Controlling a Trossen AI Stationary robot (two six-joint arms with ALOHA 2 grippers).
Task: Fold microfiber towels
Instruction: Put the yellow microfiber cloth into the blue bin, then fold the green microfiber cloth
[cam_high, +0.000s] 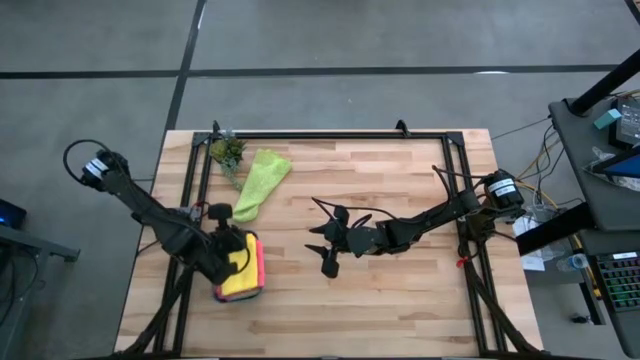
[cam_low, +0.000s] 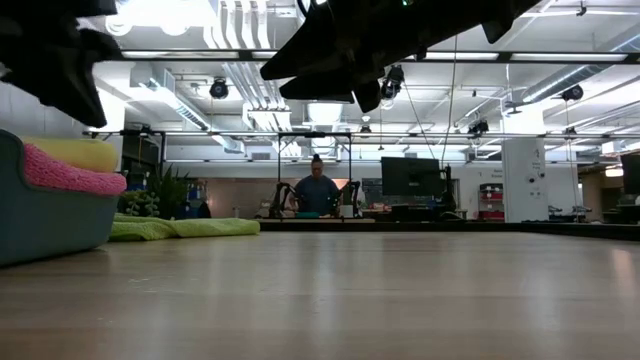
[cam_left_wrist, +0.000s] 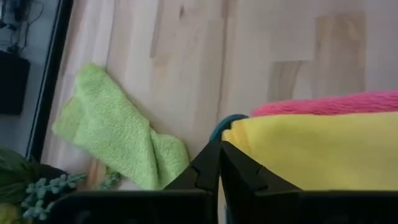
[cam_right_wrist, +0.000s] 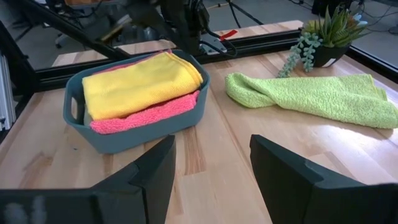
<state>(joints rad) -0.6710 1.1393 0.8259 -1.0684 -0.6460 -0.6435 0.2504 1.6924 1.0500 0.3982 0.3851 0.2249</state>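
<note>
While the tray (cam_right_wrist: 134, 134) sits near the table's (cam_high: 400, 290) left edge with yellow towel (cam_right_wrist: 140, 84) on pink towel (cam_right_wrist: 146, 115) folded inside, the left tool (cam_high: 222, 250) hovers over it, fingers together. Beyond the tray, beside the plant (cam_high: 227, 152), lies the lime towel (cam_high: 260, 182). Right of the tray, over bare wood, the right tool (cam_high: 328, 240) hangs with fingers apart.

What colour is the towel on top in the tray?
Yellow, over a pink one; clearest in the right wrist view.
</note>
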